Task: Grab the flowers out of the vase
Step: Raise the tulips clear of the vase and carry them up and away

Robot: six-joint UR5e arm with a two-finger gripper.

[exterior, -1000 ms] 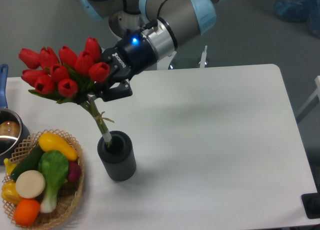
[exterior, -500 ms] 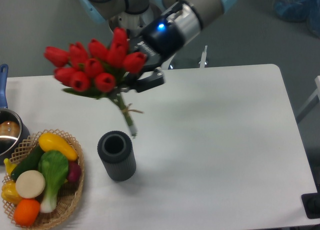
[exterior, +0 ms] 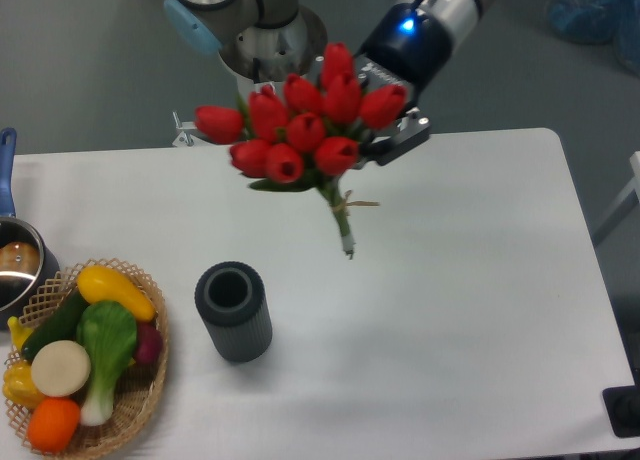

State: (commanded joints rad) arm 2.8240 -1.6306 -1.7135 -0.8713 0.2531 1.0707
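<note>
Flowers (exterior: 300, 130) hang clear of the vase (exterior: 234, 311), up and right of its mouth, stems slanting down toward the desk (exterior: 470, 280). The jaws (exterior: 385, 145) pinch the bunch just below the buds.

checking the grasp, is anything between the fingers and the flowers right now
Nothing visible. The gripper is shut on the flowers just under the blooms, holding them in the air, stems clear of the vase, which stands empty on the table.
</note>
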